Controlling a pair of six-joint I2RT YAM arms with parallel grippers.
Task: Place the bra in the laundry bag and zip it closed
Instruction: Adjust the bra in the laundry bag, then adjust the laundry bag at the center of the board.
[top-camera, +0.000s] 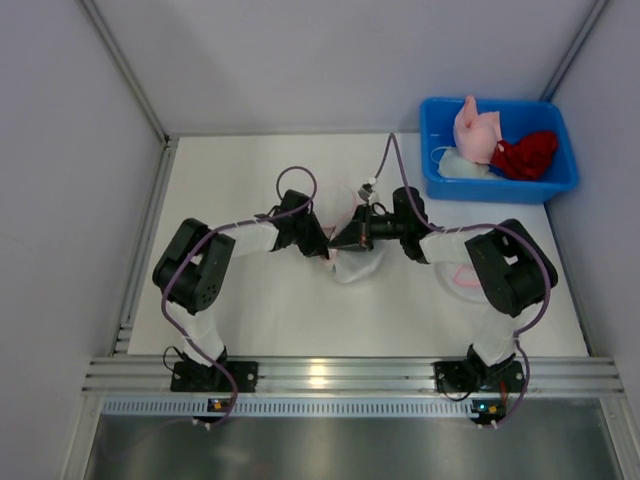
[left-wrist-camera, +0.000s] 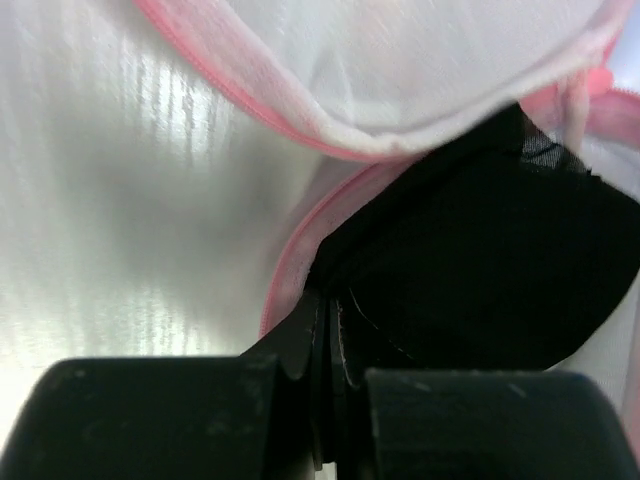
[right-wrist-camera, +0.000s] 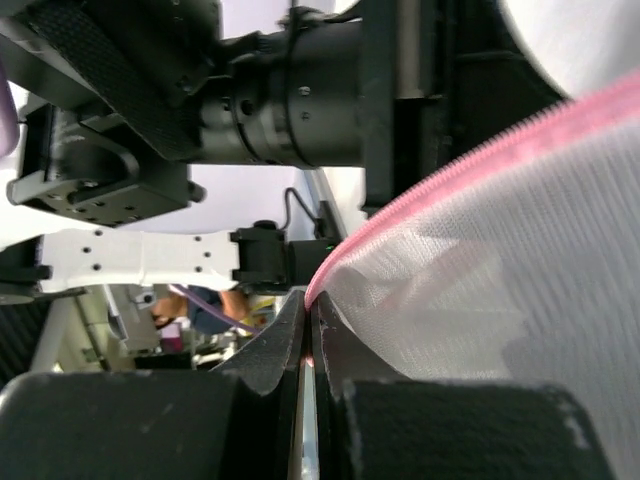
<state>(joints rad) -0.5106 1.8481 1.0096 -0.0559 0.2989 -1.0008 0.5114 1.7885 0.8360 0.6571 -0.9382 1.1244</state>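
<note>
A blue bin of garments sits at the worktop's far right corner, well apart from both arms, which meet mid-worktop. The left gripper's jaws pinch the black bra at the mesh laundry bag's pink zipper edge; the right gripper's jaws pinch that edge.

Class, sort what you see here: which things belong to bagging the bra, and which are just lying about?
Part of the job: black fabric bra; white mesh laundry bag with pink zip edge.

Lying about: blue plastic bin, and in it a pink garment, a red garment and a white garment.
</note>
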